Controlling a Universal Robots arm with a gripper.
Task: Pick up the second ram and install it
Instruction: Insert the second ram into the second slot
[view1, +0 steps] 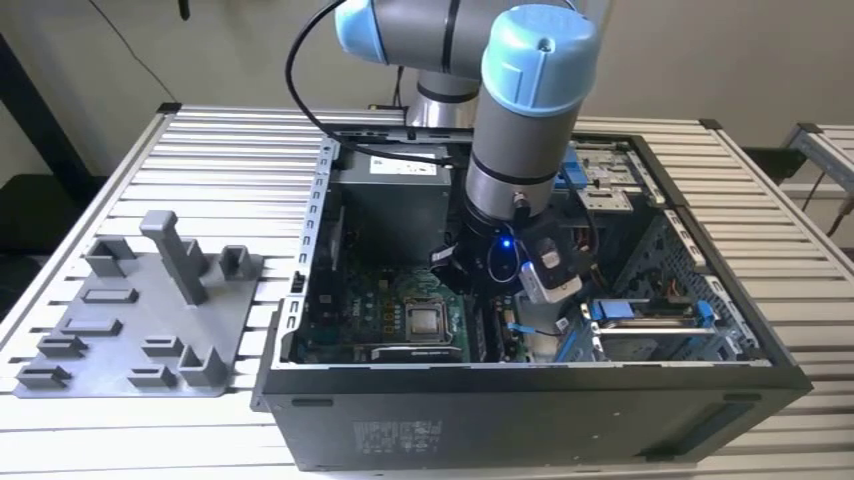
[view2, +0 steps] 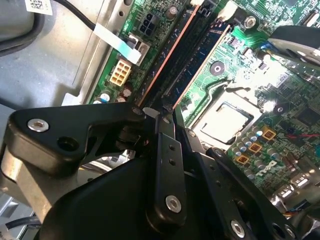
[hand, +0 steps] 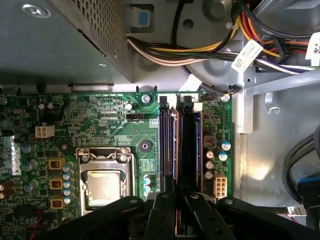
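Exterior view first: we see the grey-and-blue robot arm (view1: 514, 150) reaching down into the open black computer case (view1: 534, 400), which sits on the slatted metal worktop (view1: 227, 140). A grey plastic fixture plate with upright pegs (view1: 140, 310) lies well apart, toward the exterior view's left.

Second wrist view: our black gripper (view2: 159, 114) hangs just above the long black memory slots (view2: 187, 50) on the green motherboard (view2: 280, 115). Its jaws stand close together, but we cannot tell whether they clench anything.

First wrist view: the thin dark memory stick with an orange-edged top (hand: 174, 145) stands seated in a slot beside the silver processor socket (hand: 102, 185); white cable labels are too small to read.
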